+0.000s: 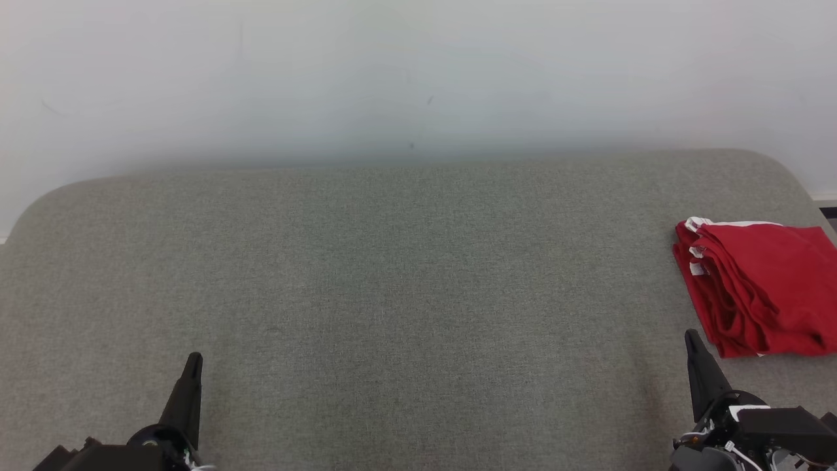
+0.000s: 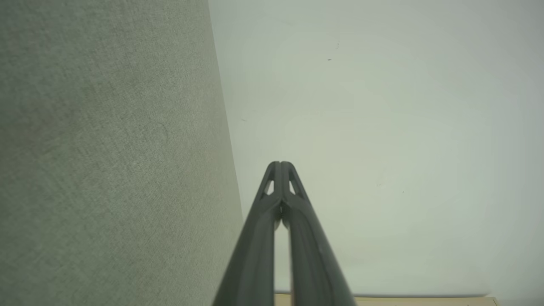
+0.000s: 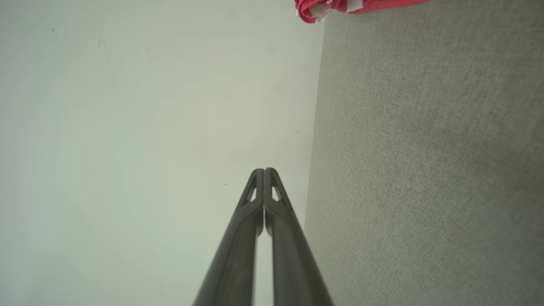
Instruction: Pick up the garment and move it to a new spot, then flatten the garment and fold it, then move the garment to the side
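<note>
A red garment (image 1: 758, 288) with white trim lies folded in a compact stack at the far right of the grey fabric surface (image 1: 405, 288). A corner of the garment (image 3: 335, 6) also peeks in at the top of the right wrist view. My right gripper (image 1: 692, 340) rests at the lower right, just in front of the garment's near-left corner and apart from it, fingers pressed together with nothing between them (image 3: 264, 171). My left gripper (image 1: 194, 358) sits at the lower left, far from the garment, its fingers also shut and empty (image 2: 280, 163).
The grey surface has rounded back corners and ends at a pale wall (image 1: 418, 72) behind it. A strip of dark floor (image 1: 829, 212) shows past the right edge.
</note>
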{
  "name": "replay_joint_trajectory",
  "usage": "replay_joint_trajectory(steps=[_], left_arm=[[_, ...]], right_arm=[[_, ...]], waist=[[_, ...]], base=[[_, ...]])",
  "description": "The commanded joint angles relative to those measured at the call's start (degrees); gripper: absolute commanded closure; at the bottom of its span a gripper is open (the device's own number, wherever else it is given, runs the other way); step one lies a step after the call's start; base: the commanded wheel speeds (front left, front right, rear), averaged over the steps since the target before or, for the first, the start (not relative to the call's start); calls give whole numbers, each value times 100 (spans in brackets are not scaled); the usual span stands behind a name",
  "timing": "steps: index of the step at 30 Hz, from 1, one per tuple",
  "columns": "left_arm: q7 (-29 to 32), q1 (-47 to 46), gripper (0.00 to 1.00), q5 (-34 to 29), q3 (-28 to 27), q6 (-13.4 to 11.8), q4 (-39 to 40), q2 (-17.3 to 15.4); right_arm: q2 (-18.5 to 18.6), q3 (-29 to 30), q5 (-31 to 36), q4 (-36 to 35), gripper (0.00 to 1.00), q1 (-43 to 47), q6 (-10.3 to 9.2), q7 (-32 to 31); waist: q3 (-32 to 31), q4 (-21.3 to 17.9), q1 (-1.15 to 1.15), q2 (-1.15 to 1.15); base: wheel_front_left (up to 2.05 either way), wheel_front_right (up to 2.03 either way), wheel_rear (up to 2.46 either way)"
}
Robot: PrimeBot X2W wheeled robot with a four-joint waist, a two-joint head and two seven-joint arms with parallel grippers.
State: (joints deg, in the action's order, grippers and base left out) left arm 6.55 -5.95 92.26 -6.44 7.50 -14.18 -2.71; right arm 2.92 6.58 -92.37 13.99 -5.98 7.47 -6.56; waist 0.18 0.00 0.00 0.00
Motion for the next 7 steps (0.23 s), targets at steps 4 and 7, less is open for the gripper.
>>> replay_joint_trajectory(steps=[4,7], left_arm=[[17,-65,100,29,-18,4,21,-32],[16,-65,100,29,-17,4,20,-32]], right_arm=[[-12,12,-7,-14,100,-42,4,-15],[-12,11,-7,-14,100,-42,4,-14]], waist=[[0,0,0,0],[0,0,0,0]], base=[[0,0,0],[0,0,0]])
